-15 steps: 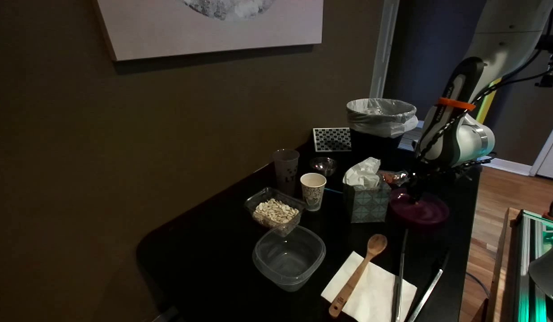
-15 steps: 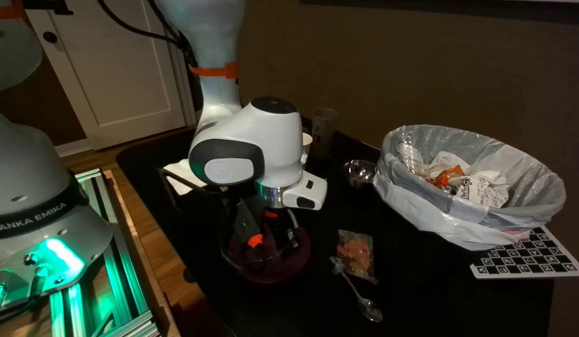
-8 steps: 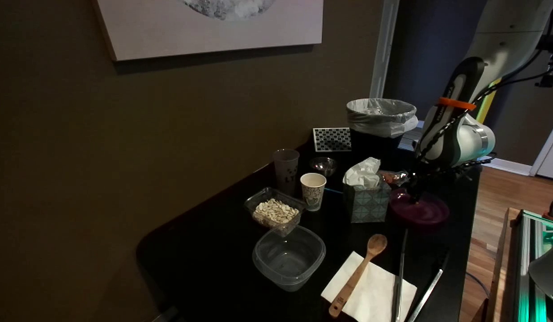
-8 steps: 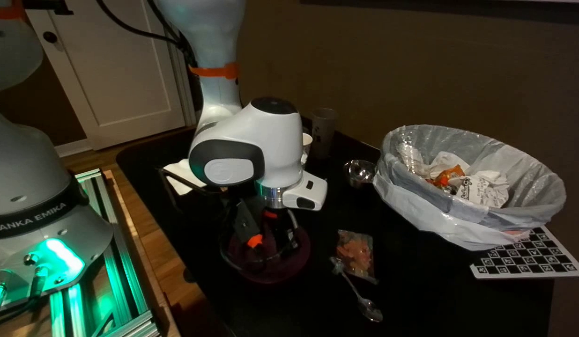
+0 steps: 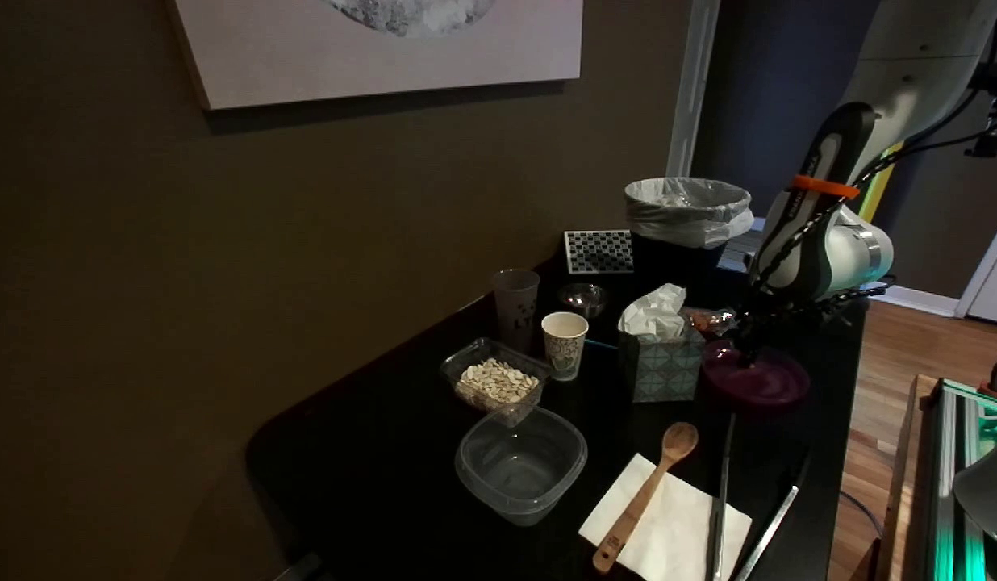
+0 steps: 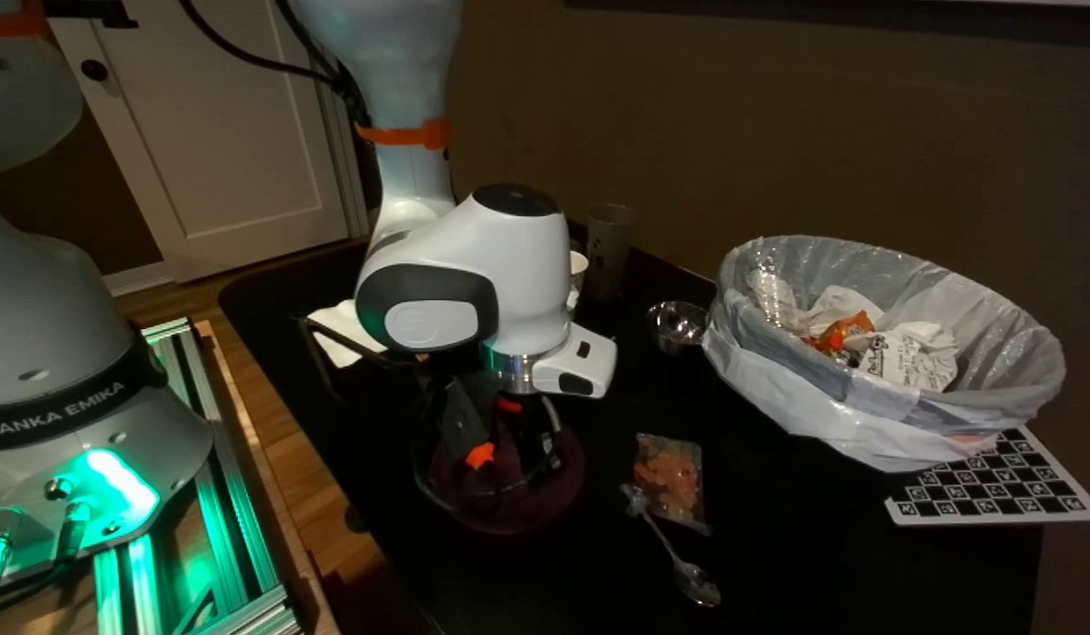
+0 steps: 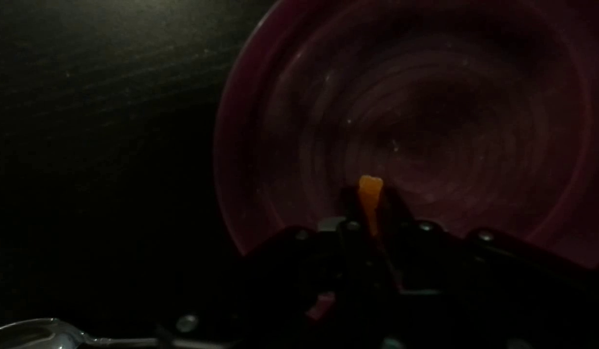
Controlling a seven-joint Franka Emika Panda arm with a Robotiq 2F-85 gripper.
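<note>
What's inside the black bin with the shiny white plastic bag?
Crumpled white paper, some printed in black, and a crinkly orange scrap show. Anything beneath them is covered.

1. A dark brown wall (image 5: pixel 345 210) rises behind the black, round-cornered worktop (image 5: pixel 369 476), a pale canvas (image 5: pixel 402 68) hanging on it.
2. A pale panelled door (image 6: pixel 227 132) with a dark knob (image 6: pixel 93 70) stands in the background.
3. Wood flooring (image 5: pixel 902 347) runs beside the worktop in dim, uneven light.
</note>
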